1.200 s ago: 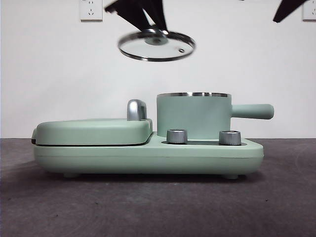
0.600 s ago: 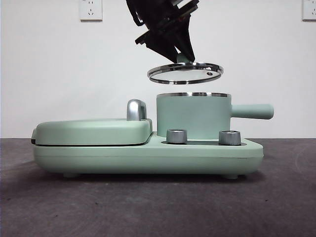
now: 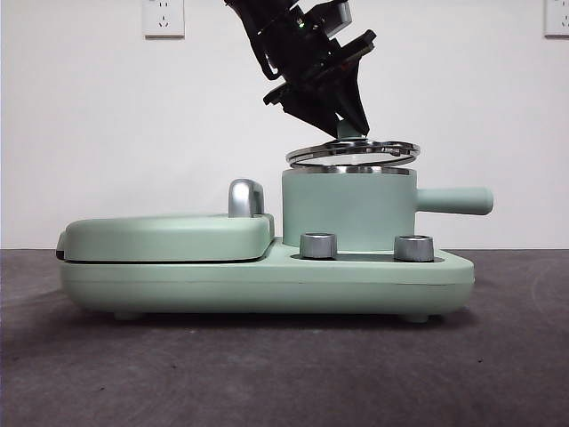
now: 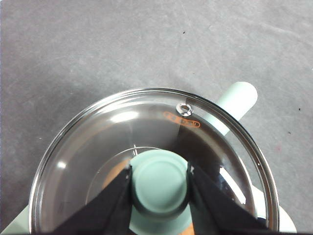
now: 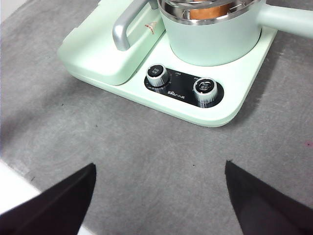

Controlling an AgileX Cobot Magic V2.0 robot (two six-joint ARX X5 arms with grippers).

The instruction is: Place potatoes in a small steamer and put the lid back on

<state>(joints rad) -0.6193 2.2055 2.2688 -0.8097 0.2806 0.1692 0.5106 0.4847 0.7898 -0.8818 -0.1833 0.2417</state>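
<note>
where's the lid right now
In the front view the lid sits slightly tilted just above the steamer's steel rim, right of the griddle's chrome handle, held by its knob in the left tool.

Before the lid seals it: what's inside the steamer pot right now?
Through the glass lid, gripped at its knob by the left gripper, an orange-brown patch shows inside the steamer, likely the potato. Knob and jaws cover most of it, so its exact position is unclear.
</note>
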